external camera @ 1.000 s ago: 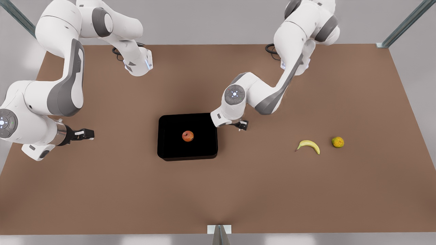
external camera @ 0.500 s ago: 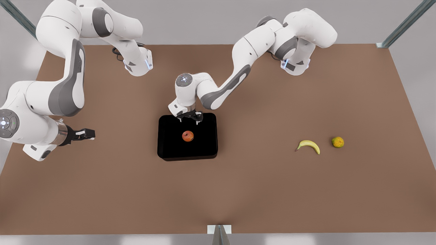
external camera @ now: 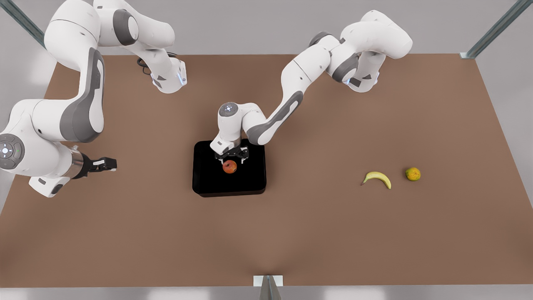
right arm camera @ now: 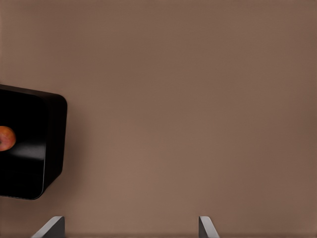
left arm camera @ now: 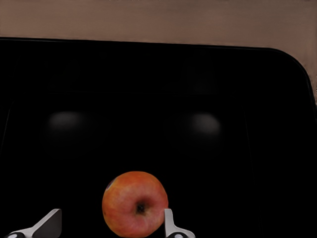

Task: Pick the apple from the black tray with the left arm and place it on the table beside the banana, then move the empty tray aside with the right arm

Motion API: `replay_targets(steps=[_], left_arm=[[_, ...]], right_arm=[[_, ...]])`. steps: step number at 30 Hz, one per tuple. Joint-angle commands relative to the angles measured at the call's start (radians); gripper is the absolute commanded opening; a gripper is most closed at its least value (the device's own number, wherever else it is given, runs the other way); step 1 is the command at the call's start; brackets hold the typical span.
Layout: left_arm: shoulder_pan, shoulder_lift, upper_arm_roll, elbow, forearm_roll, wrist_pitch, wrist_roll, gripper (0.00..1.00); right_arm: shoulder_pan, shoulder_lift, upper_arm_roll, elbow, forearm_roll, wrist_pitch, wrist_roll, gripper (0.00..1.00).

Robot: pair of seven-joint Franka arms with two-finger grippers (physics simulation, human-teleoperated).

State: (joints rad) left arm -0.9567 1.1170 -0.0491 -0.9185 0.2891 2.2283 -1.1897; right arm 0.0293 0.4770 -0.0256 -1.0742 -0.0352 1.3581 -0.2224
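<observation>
The left gripper is hanging over the black tray with its fingers spread apart, and in the left wrist view one fingertip is sitting just beside the apple while the other stands off to the far side, so the fruit is lying between them without being clamped. The apple is resting near the middle of the tray, which is lying on the brown table. Well off toward the front view's right, the banana is lying on the table with a round yellow-green fruit near it. The right gripper is waiting above the table at the front view's left, well apart from the tray, its fingers standing wide.
</observation>
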Motion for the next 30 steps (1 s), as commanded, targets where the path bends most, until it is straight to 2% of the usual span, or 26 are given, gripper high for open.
replay_targets(steps=[1, 27, 28, 30], left_arm=[[0.000, 0.007, 0.000, 0.006, 0.004, 0.048, -0.180, 1.00], [-0.002, 0.112, 0.009, 0.066, 0.007, 0.146, -0.183, 1.00], [-0.002, 0.112, 0.009, 0.066, 0.007, 0.146, -0.183, 0.97], [-0.002, 0.112, 0.009, 0.064, 0.005, 0.145, -0.186, 0.72]], right_arm=[[0.001, -0.001, 0.001, 0.000, 0.000, -0.001, -0.002, 1.00], [0.001, 0.000, 0.003, 0.002, 0.000, -0.001, -0.002, 1.00], [0.001, 0.000, 0.003, 0.002, 0.000, -0.001, -0.002, 1.00], [0.001, -0.001, 0.003, 0.002, 0.000, -0.001, -0.002, 1.00]])
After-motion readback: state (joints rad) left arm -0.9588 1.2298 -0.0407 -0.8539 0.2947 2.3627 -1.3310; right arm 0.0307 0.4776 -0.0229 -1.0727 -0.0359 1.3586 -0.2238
